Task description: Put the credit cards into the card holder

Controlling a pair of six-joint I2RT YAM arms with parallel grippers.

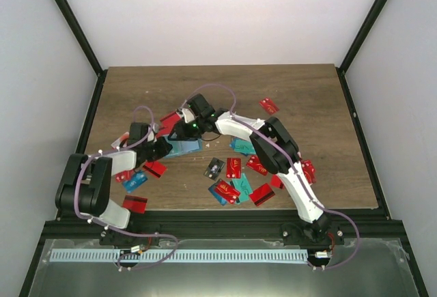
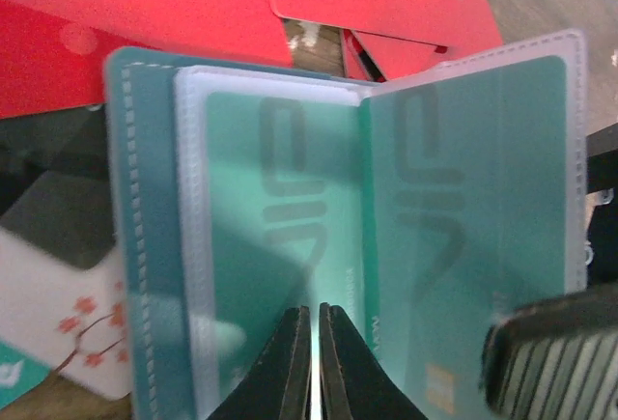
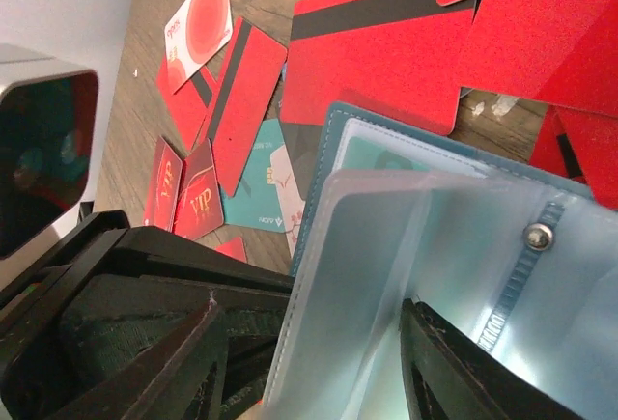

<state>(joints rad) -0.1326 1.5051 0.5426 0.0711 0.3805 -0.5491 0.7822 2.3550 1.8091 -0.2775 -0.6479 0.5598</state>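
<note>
**Card holder** [image 1: 183, 148]: open, left of centre on table [image 1: 307, 106], between your two grippers. Clear sleeves fanned; teal card [image 2: 463, 198] seated in one sleeve.
**Your left gripper** [image 2: 311, 362]: jaws closed to hairline slit at card holder fold. Cannot tell whether sleeve edge is pinched.
**Your right gripper** [image 3: 314, 343]: jaws half apart, straddling bundle of clear sleeves, near snap stud [image 3: 537, 236].
**Credit cards** [image 1: 234, 167]: mostly red, scattered loose around card holder and toward your right.
</note>
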